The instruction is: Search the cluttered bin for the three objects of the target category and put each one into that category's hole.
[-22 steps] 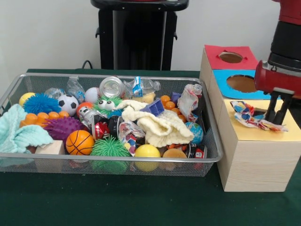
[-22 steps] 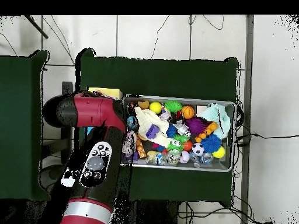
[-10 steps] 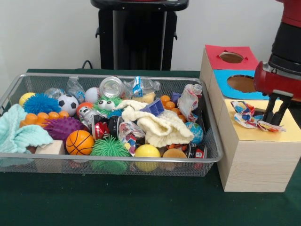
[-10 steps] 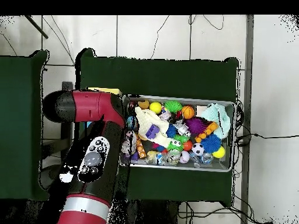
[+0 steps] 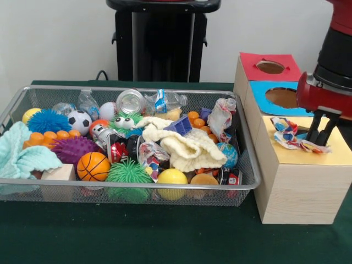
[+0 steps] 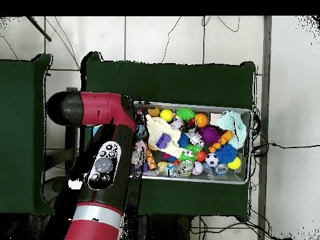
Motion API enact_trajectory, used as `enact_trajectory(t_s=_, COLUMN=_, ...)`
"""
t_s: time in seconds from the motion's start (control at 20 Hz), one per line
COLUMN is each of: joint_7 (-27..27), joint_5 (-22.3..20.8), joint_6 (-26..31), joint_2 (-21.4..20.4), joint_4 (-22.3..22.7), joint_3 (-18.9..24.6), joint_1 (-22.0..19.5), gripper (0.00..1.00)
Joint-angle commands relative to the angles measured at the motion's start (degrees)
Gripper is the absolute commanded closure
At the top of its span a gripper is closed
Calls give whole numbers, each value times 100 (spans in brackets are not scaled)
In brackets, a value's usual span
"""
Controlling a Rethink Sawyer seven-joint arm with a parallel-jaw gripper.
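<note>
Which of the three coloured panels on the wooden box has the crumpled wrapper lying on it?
The yellow panel, nearest the camera: the crumpled wrapper lies on it beside the gripper. The red and blue panels show only open holes.

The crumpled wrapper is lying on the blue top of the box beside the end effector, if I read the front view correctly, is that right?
Not quite: the front view shows the wrapper lying on the yellow top of the box, not the blue one. The rest holds: it sits beside the end effector, on the box.
</note>
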Motion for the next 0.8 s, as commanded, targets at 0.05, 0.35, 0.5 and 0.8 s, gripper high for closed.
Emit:
enact_trajectory(t_s=0.05, joint_7=455, joint_5=-149, joint_6=1230, joint_2=592, joint_4=559, joint_3=685, joint_1=-340, gripper=100)
enact_trajectory(t_s=0.35, joint_7=341, joint_5=-212, joint_6=1866, joint_2=530, joint_4=541, joint_3=711, joint_1=-415, gripper=100)
enact_trajectory(t_s=0.5, joint_7=273, joint_5=-140, joint_6=1902, joint_2=541, joint_4=651, joint_3=872, joint_1=-491, gripper=100)
enact_trajectory(t_s=0.8, joint_7=-88, joint_5=281, joint_6=266, joint_2=936, joint_4=942, joint_3=1864, joint_1=-967, gripper=100)
